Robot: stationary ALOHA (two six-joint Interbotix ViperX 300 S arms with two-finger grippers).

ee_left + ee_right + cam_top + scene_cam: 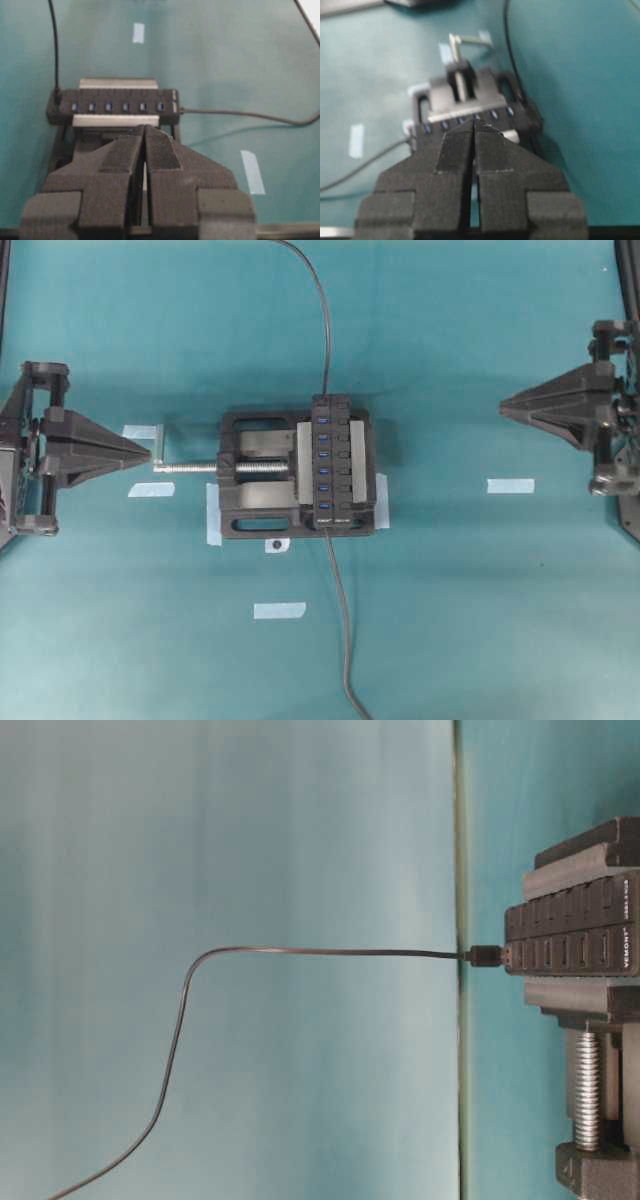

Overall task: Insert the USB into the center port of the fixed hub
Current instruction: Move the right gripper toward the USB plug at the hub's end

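Note:
The fixed hub [335,462] is clamped in a vise at the table's middle, its row of blue slots facing up. The USB [487,956] stands at the hub's far end where the last slot lies, and its thin cable [322,320] leads away from there. The center port [323,454] shows blue with nothing in it; it also shows in the left wrist view [108,106]. My left gripper [148,452] is shut and holds nothing, its tip just left of the vise crank. My right gripper [503,403] is shut and holds nothing, well to the right of the hub.
The black vise [255,475] has a silver screw and crank [185,467] pointing left toward my left gripper. The hub's thicker grey cable [345,640] runs toward the near edge. Several strips of pale tape [510,485] lie on the teal cloth.

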